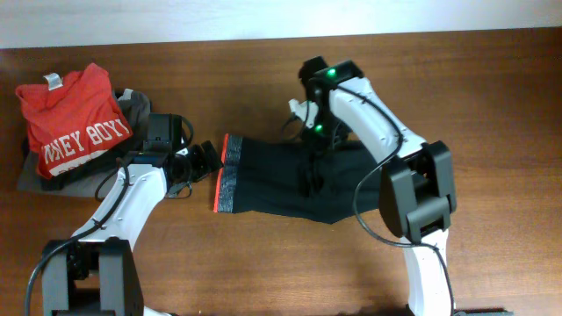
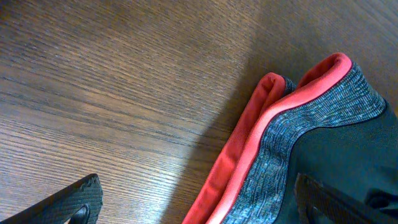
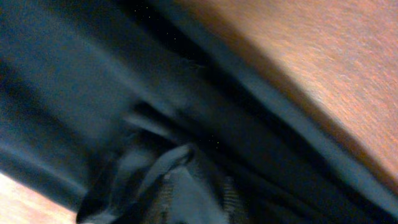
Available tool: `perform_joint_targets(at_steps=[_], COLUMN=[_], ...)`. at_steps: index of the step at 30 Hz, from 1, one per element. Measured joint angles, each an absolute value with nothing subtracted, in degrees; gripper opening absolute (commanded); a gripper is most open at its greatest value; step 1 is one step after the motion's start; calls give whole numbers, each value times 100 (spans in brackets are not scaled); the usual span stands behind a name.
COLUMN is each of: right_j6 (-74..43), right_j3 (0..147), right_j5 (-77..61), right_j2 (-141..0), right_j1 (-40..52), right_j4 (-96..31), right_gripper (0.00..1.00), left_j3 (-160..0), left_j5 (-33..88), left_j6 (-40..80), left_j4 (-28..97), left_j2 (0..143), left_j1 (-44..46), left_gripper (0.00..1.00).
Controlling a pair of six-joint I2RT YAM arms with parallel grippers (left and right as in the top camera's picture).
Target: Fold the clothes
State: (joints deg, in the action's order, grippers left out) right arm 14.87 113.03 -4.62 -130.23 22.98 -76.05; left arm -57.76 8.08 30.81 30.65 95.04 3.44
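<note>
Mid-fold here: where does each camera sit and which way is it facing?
Overhead: above the table, facing straight down; left arm, right arm, trousers, red T-shirt at left.
Left wrist: low over the table, facing the waistband; its open fingers at the bottom corners.
Right wrist: close against black trouser fabric, blurred; own fingers unclear.
Shared: overhead and left wrist both show the red-edged waistband.

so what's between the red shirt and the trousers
In the overhead view, the open left gripper sits between the red T-shirt and the trousers, over bare table.
</note>
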Motion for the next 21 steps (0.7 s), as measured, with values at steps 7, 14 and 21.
perform_joint_targets(at_steps=[7, 14, 21], right_j6=[1210, -71, -757], right_j3=[11303, 11303, 11362], right_j5=[-276, 849, 816], right_j2=[-12980, -12359, -11699], right_j1=[2493, 2075, 965], right_j4=[-7752, -7909, -8565], right_gripper=[41, 55, 64], left_j3=[-5776, -5776, -5776], left_j5=[808, 808, 810], left_j6=[3081, 3081, 2735], left_j4=[3068, 3068, 3070], left_j2=[9504, 9504, 9504], left_j1=[344, 344, 344], left_gripper=[99, 99, 99])
